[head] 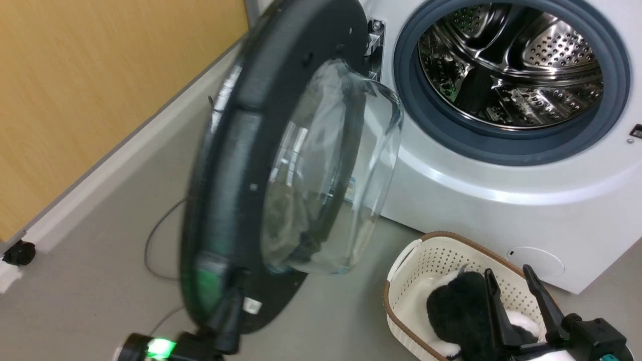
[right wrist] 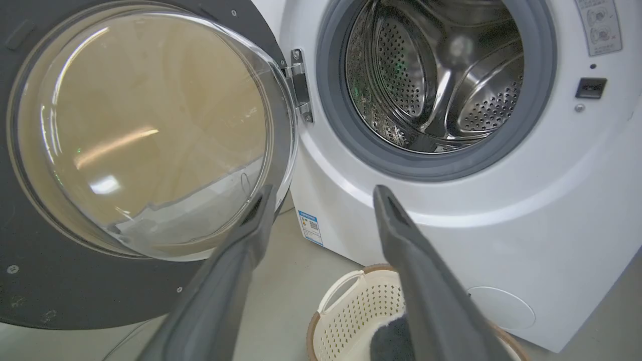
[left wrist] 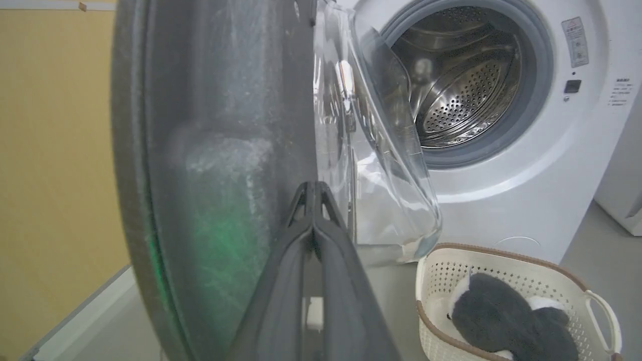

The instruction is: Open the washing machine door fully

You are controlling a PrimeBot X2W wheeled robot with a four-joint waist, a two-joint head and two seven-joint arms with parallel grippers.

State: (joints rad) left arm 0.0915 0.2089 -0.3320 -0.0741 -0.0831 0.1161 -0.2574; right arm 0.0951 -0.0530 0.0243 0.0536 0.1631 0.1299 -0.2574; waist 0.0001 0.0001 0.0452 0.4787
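washing machine door [head: 235, 165] stands swung out on its hinge [head: 375, 35] at the left of the drum mouth [head: 511, 65], nearly edge-on in the head view, glass bowl bulging right toward the washer. left of the door: open grey floor [head: 100, 281] up to a white skirting [head: 125, 150] and yellow wall [head: 100, 75]; a thin cable [head: 150, 240] loops on that floor and a black caster [head: 20, 253] sits at the far left edge. right of the door: a white basket [head: 401, 296] with brown rim on the floor just before the washer front, a black-and-white plush [head: 456, 306] in it. left gripper [head: 228, 311] has its two fingers pressed together with nothing between them; tips lie at the door's lower inner rim, beside the glass bowl's edge. whether they press on the black face or sit just off it, cannot tell. right gripper [head: 507, 273] spread wide and empty, above the basket, pointing at the washer front below the grey rubber ring [head: 406, 85], well apart from the door.
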